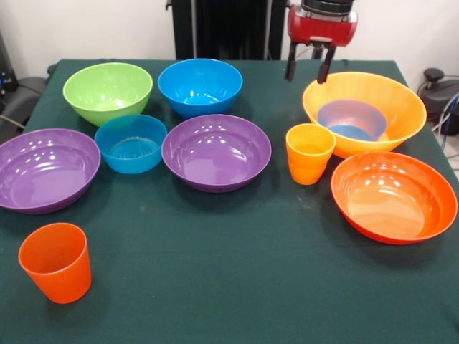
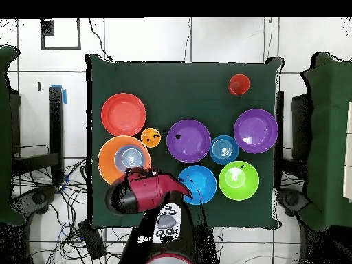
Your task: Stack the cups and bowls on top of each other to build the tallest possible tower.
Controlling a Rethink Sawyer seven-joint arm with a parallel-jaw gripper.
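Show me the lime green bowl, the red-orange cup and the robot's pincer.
lime green bowl (image 1: 107,89), front view, inner wall.
red-orange cup (image 1: 57,266), front view, outer side wall.
pincer (image 1: 308,66), front view, midway between its open fingertips.

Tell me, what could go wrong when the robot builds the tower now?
The gripper hangs open right at the far rim of the big yellow-orange bowl, so dropping lower it might bump the rim and shove it. That bowl sits close to the yellow-orange cup and the red-orange bowl; a shove could knock them. The small blue bowl inside may slide around.
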